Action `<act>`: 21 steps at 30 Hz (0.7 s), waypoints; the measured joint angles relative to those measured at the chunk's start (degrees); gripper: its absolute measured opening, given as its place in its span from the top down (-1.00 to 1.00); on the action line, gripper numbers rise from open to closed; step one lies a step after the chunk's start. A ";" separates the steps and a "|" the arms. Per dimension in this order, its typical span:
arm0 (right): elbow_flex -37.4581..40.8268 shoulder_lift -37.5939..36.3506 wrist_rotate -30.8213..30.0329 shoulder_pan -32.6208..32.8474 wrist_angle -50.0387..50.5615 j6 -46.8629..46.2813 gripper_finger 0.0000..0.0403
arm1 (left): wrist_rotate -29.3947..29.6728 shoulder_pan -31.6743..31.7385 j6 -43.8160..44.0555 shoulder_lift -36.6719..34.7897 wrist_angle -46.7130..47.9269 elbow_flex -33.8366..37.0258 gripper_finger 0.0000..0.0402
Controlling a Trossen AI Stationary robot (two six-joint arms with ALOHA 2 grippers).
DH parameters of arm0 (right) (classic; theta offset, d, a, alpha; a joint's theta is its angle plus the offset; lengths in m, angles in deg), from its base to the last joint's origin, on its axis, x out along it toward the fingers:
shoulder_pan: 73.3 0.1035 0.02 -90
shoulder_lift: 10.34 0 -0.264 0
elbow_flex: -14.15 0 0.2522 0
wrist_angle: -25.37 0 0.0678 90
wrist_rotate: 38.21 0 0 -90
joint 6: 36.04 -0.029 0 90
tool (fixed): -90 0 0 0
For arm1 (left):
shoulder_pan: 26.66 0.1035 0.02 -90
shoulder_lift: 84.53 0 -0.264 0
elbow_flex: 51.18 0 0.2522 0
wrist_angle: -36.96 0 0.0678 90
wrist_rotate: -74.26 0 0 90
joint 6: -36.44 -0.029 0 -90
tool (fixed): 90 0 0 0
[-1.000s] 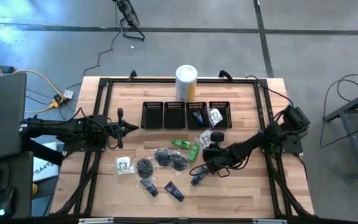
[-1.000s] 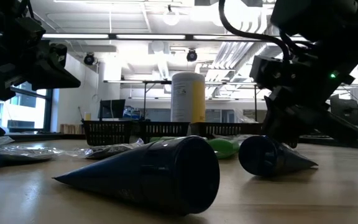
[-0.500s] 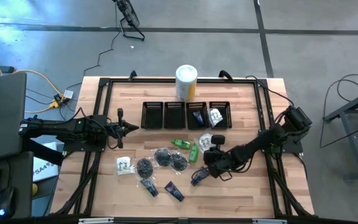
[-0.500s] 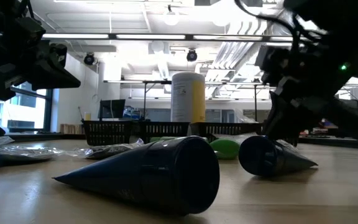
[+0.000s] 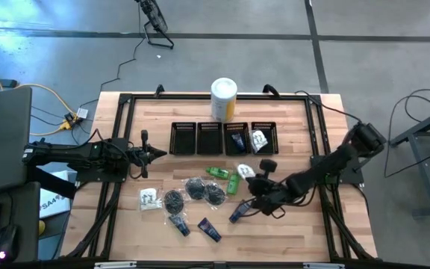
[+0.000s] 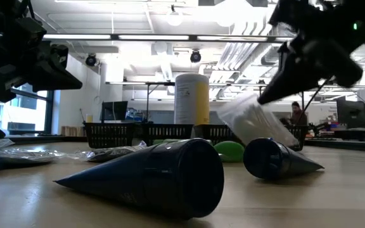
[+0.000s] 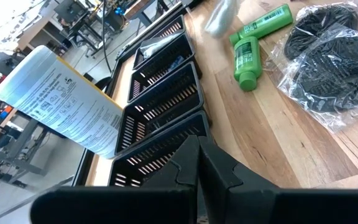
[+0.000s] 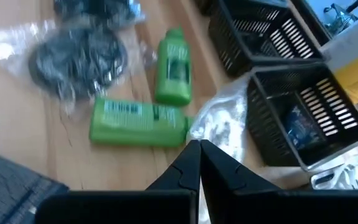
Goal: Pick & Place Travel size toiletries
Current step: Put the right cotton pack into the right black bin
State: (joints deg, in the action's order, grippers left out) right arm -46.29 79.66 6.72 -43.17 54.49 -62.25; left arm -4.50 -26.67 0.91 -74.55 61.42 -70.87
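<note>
1. The left hand (image 5: 157,154) waits with its fingers pressed together on nothing, over the left edge of the wooden counter (image 5: 297,224), just left of the row of four black mesh bins (image 5: 183,138). It poses no risk where it is.
2. The right hand (image 5: 255,181) is pinched closed on a clear plastic sachet of small white pieces (image 6: 253,122), lifted clear of the counter near the right end of the bin row. In the low view the sachet hangs slanted from one corner.
3. The likely trouble is that this thin corner pinch slips, since the film is slick and the contents hang below the grip. A quick swing toward the bins could shake it loose.
4. The dangling end could also catch on a bin rim, or brush the two bright green bottles (image 8: 137,122) lying just beside it.
5. Scattered on the counter are black round bagged bundles (image 5: 195,188), dark blue tubes (image 5: 209,229) and another clear sachet (image 5: 150,199).
6. Left to right, the first two bins look empty. The third bin (image 5: 237,138) holds a dark blue item. The fourth bin (image 5: 264,137) holds a clear sachet of white pieces.
7. A tall white-and-yellow cylindrical canister (image 5: 224,99) stands behind the bins.
</note>
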 joint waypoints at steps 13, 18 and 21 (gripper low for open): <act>0.00 -13.07 -10.14 -0.27 0.29 -1.18 0.99 | -0.02 -0.01 0.00 -0.02 -0.03 0.00 0.99; 0.00 -18.38 -13.30 -1.11 0.70 -1.01 0.99 | -0.04 -0.02 0.00 0.00 -0.04 0.00 0.99; 0.00 -20.93 -13.54 -2.64 0.88 -0.99 0.99 | -0.04 -0.01 0.00 -0.01 -0.04 0.00 0.99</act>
State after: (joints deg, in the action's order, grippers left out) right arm -46.29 58.73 -6.82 -45.82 55.37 -63.24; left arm -4.54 -26.68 0.91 -74.56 61.38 -70.87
